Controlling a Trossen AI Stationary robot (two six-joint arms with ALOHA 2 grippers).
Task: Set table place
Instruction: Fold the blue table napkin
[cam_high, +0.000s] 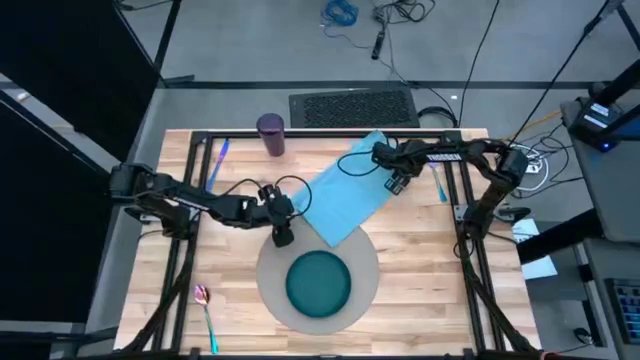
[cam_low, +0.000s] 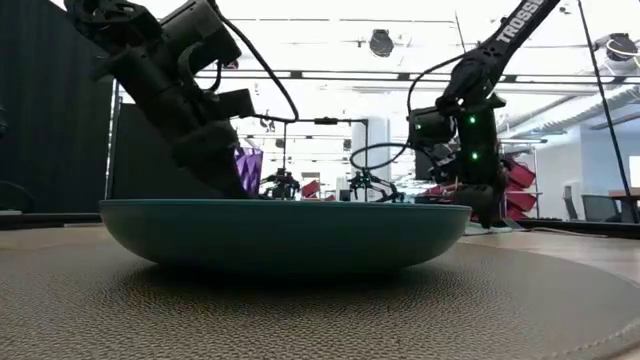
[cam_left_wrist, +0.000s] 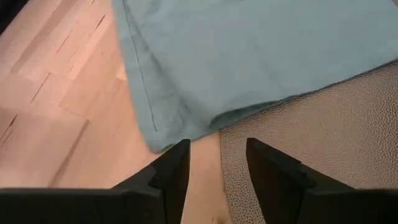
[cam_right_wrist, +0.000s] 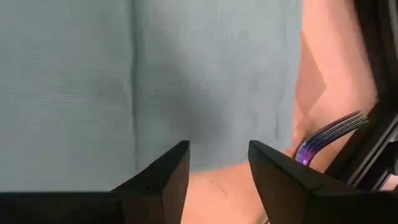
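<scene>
From above, the table (cam_high: 420, 270) is a rectangle of pale wood planks with a thin black frame, standing on a grey floor with loose cables and a dark keyboard (cam_high: 352, 108) behind its far edge. A round grey mat (cam_high: 268, 268) lies near the front edge and carries a teal plate (cam_high: 318, 282) in its middle. A light blue napkin (cam_high: 345, 190) lies flat and slanted, one corner overlapping the far rim of the mat. A purple cup (cam_high: 270, 134) stands upright near the far edge. A spoon (cam_high: 205, 308) with pink bowl and green handle lies at the front left, well apart from the mat. The left gripper (cam_high: 283, 236) is at the napkin's near corner, the right gripper (cam_high: 397, 184) at its far right edge.

At table height, the plate (cam_low: 285, 235) is shallow and smooth, and the mat (cam_low: 520, 310) has a pebbled, leather-like texture. Behind is a bright room with ceiling rails.

In the left wrist view, the left gripper (cam_left_wrist: 217, 171) is spread open above wood and mat edge, just short of the napkin (cam_left_wrist: 249, 56), which shows a stitched hem.

In the right wrist view, the right gripper (cam_right_wrist: 219, 167) is open too, over the napkin (cam_right_wrist: 155, 74) edge; a blue fork (cam_right_wrist: 329, 134) with shiny tines lies just beside.
</scene>
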